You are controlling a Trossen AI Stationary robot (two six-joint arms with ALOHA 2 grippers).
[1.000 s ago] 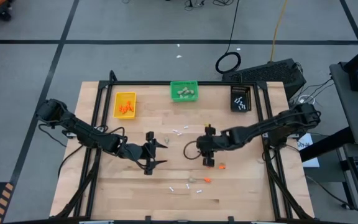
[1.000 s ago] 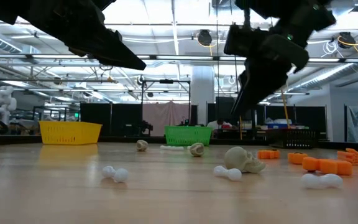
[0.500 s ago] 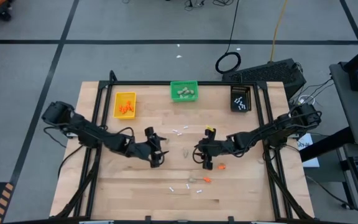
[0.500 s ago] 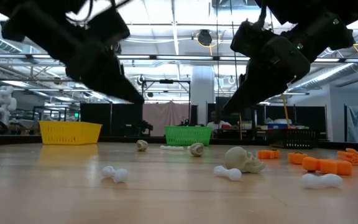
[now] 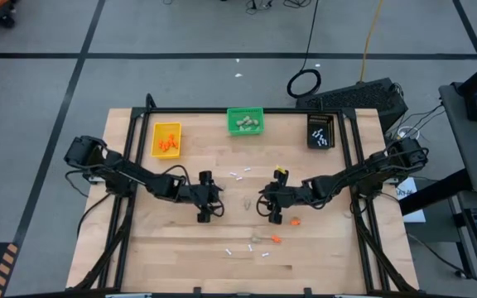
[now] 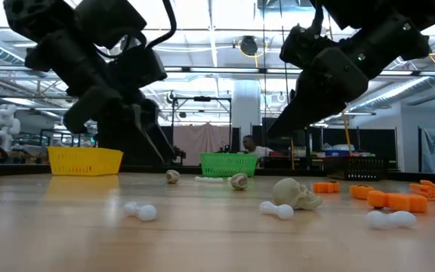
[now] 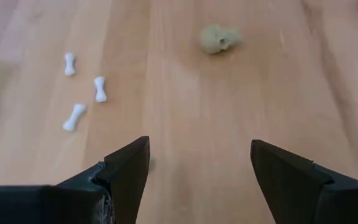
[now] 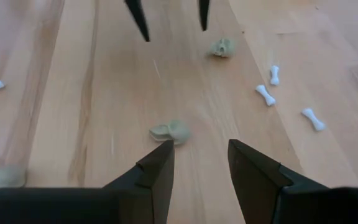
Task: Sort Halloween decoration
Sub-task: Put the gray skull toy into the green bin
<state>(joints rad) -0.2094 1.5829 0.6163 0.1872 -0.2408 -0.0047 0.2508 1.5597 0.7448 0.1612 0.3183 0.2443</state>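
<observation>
Left claw [image 5: 209, 201] has dropped lower near tabletop [image 5: 139, 248] centre, jaws open, empty. Right claw [image 5: 272, 209] open, unmoved over beige skull [image 8: 171, 131]. Orange bits [image 5: 293, 222], white bones [image 7: 74, 117] lie scattered. Risk: tiny skull squirts aside if closure lands off-centre; claws near, possible collision.

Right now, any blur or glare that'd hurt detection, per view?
Low view: ceiling lights blow out the background, so both arms read as dark silhouettes; the near bone is soft. Left wrist view: skull and bones are slightly blurred past the open left tool. Right wrist view: skull by the open right tool is sharp. High view: even light, pieces tiny.
</observation>
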